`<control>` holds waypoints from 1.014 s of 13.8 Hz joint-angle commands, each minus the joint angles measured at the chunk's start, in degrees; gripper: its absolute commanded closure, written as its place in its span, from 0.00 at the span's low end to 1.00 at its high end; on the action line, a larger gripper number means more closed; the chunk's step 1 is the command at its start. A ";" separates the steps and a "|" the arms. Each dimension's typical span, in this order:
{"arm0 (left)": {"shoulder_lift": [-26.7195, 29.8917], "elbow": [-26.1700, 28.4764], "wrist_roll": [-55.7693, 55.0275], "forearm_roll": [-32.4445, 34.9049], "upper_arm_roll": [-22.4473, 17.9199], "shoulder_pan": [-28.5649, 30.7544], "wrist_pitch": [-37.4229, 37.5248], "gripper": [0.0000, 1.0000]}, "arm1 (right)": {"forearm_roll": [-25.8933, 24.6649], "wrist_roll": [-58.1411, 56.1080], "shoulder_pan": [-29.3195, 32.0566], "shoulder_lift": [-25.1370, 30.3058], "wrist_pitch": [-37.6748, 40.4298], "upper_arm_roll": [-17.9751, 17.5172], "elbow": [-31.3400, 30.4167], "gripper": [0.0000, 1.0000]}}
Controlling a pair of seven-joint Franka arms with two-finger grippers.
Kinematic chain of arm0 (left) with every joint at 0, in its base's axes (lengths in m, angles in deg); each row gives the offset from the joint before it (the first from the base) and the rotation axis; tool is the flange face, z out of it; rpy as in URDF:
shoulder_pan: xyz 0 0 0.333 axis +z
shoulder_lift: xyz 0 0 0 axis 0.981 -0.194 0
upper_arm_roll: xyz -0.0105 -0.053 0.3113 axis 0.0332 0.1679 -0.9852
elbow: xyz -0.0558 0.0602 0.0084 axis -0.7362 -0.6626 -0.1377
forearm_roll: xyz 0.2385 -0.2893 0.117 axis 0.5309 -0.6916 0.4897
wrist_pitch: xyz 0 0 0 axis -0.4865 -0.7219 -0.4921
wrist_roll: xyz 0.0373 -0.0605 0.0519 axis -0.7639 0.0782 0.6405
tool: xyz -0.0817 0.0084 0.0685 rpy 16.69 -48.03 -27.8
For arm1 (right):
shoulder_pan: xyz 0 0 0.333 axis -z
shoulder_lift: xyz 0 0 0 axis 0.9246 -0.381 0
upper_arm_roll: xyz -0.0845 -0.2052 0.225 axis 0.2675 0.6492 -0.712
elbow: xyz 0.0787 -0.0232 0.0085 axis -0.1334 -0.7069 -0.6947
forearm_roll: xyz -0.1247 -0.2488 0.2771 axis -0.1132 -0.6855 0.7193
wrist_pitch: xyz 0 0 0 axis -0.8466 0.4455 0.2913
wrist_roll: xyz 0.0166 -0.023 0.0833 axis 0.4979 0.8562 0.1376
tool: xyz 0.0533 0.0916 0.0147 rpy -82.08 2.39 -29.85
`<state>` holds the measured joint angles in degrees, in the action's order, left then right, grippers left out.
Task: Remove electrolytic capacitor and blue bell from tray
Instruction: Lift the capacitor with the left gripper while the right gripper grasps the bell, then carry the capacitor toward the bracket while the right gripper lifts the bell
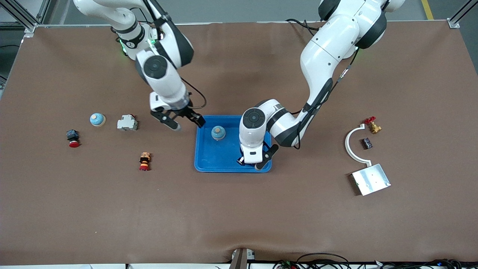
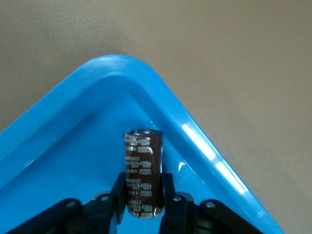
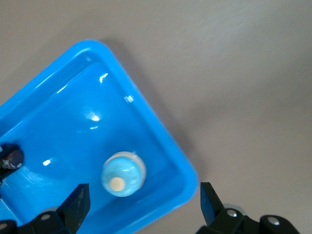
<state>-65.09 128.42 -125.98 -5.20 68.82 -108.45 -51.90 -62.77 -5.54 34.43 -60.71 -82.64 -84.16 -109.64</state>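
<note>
Table [image 1: 239, 216]: brown surface, bearing the tray and loose parts toward both ends.
Tray [image 1: 209, 164]: bright blue, shallow, rimmed; set at mid-table. Both task items are found inside it.
Left arm: reached down into the tray corner nearest the front camera, toward the left arm's end of the table.
Right arm: held over the tray edge at the right arm's end.
Metal plate [image 1: 371, 179]: lying toward the left arm's end, well apart from the tray.
Left gripper [image 2: 142, 197]: fingers pressed onto the electrolytic capacitor, gripped low on its body.
Right gripper [image 3: 141, 204]: fingers spread wide, nothing held; positioned above the tray rim, with the blue bell just inside.
Blue bell [image 1: 218, 133]: resting on the tray floor, nearer the robots' bases; untouched.
Second bell [image 1: 97, 119]: on the table toward the right arm's end, outside the tray.
Electrolytic capacitor [image 2: 142, 175]: dark brown cylinder, close to the rim's inner wall.
Step in hand: judged to be grasping the capacitor.
Recommendation: a straight vertical lift is advised until the rim is cleared, then travel outward. The round body may pivot between the pads, so slow motion is preferred.
</note>
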 commanded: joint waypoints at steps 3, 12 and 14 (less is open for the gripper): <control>1.53 -1.08 -0.03 -0.91 -0.30 -0.16 5.43 1.00 | -0.57 6.51 -2.95 -11.47 0.53 0.97 11.07 0.00; 15.14 1.20 11.90 -3.88 0.50 8.87 15.55 1.00 | -1.10 10.29 -6.12 -19.13 -5.98 1.49 12.75 0.00; 17.17 4.97 17.25 -4.95 0.58 12.74 15.55 1.00 | -1.10 10.38 -6.38 -19.13 -5.89 1.49 12.57 0.00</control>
<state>-51.11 127.72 -112.89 -8.34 68.86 -99.29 -36.13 -63.00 3.07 29.15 -79.59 -88.83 -83.52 -98.06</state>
